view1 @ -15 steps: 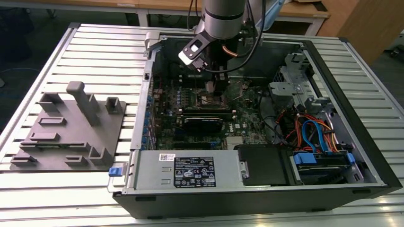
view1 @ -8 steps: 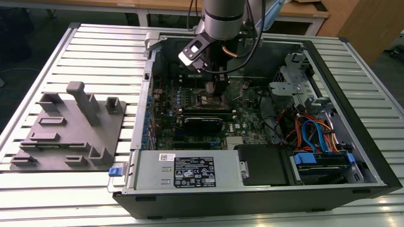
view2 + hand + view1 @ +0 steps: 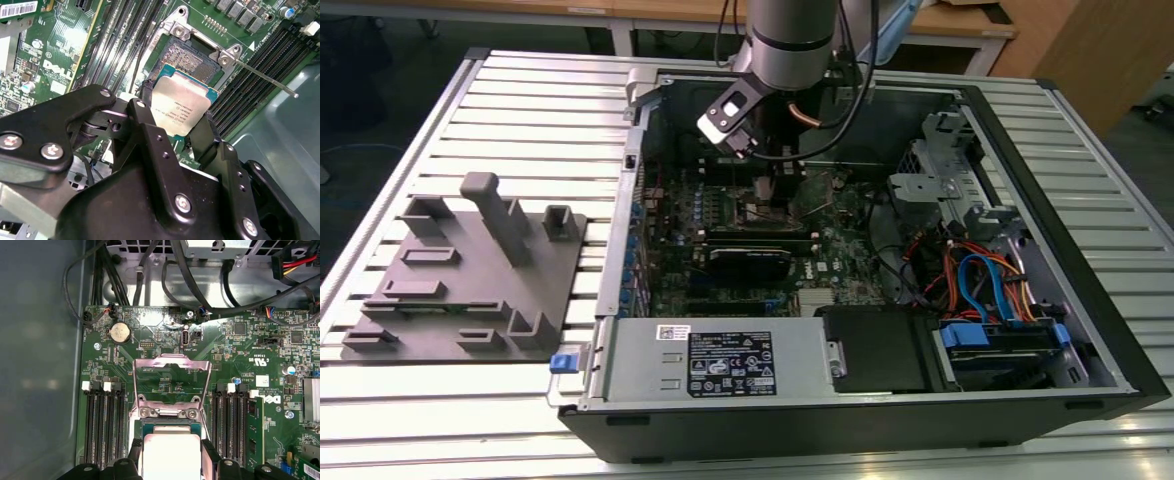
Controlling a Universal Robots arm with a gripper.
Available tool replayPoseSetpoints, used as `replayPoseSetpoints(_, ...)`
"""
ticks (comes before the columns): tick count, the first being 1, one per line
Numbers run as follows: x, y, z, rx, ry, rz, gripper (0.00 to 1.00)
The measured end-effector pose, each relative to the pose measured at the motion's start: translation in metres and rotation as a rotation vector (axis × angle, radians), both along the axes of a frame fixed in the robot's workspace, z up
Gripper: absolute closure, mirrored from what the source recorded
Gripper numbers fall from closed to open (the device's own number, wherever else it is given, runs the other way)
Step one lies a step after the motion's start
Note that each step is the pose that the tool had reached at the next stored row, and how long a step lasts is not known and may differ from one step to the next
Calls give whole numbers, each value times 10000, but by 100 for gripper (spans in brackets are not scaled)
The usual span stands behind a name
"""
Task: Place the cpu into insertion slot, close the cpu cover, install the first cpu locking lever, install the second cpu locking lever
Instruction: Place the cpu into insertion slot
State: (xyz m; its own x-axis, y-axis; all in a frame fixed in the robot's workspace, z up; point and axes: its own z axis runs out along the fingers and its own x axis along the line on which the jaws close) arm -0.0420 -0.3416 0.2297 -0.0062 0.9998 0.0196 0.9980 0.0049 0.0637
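Arm [image 3: 787,40] vertical, cpu [image 3: 181,107] above insertion slot [image 3: 192,57]

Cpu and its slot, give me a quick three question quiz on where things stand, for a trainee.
1. True or false: the cpu is already seated in the slot.
2. The cover is: A) shut flat over the slot, B) raised open, C) held by the gripper.
3. Fill in: the gripper is shut on the ____.

Key
1. False: the gripper holds it, and the slot's contacts lie bare.
2. B
3. cpu
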Motion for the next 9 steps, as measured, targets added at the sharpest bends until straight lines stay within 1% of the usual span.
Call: replayPoseSetpoints(9,0,0,-4,2,-1,0,46)
